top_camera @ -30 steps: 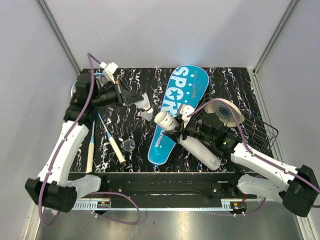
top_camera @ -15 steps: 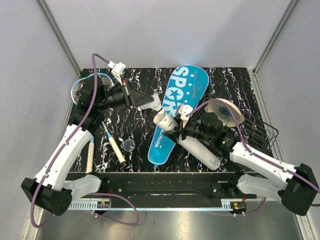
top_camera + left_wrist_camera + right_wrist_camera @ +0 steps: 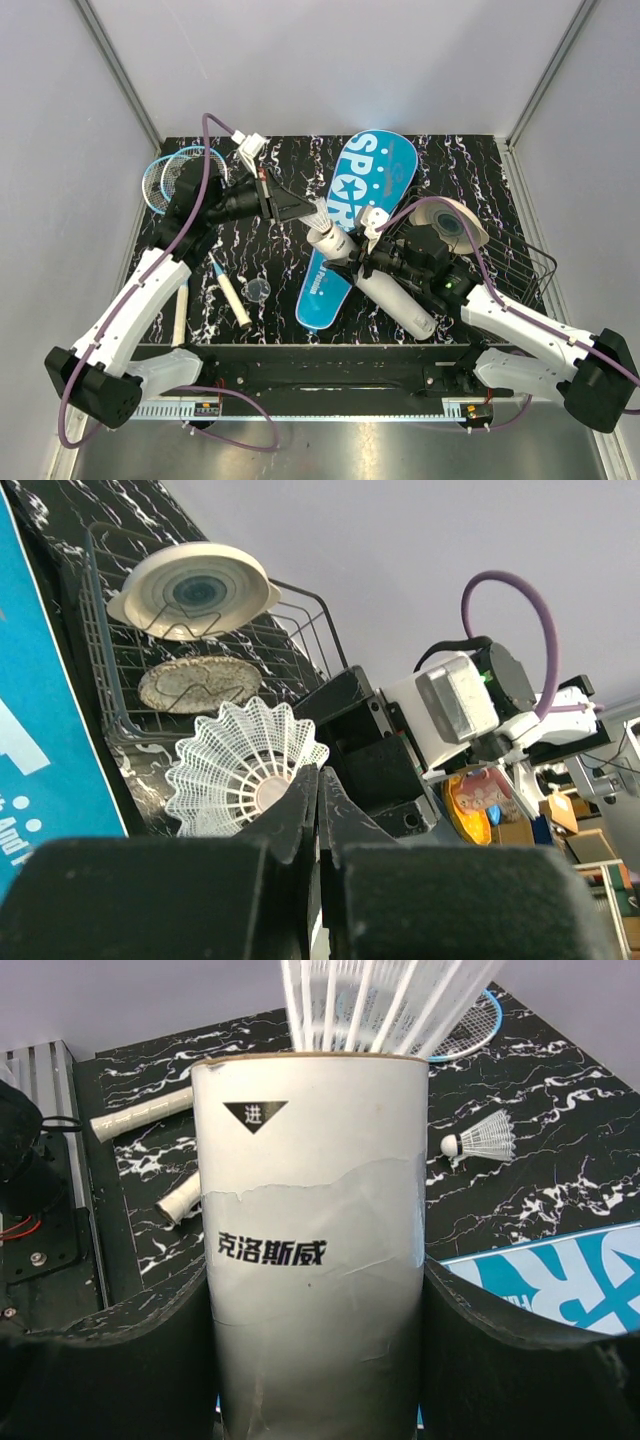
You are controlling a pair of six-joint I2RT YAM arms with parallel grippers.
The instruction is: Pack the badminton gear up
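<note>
Black marbled surface (image 3: 450, 170) carries the lot. The blue SPORT cover (image 3: 365, 175) lies flat mid-surface, prob. so the rackets (image 3: 175, 170) can slide in; those sit at the far left, heads overlapping, handles pointing toward the arm bases. A wire basket (image 3: 520, 265) w/ two round discs (image 3: 195, 585) stands at the right edge, not part of the job. The white tube (image 3: 310, 1260) is grasped round its body by the right claw (image 3: 360, 262), fingers wide on either side. It is tilted w/ its open mouth up and toward the left arm, apparently as a steady target. The left claw (image 3: 318, 780) is clenched on a shuttlecock (image 3: 245, 765) and holds it right at the tube mouth, w/ feathers showing just above the rim in the right wrist view, so this looks like the loading step. A 2nd shuttlecock (image 3: 482, 1140) lies on the surface beside the cover. Hard to make out:
- The racket heads are partly behind the left arm.
- Can't tell if the tube's lower end touches the surface, or what's inside it.
- The left claw's exact bite point is hidden.
- Can't pick out the 2nd shuttlecock from the top cam.
- A small clear round thing (image 3: 257, 290) by the handles can't be identified.
</note>
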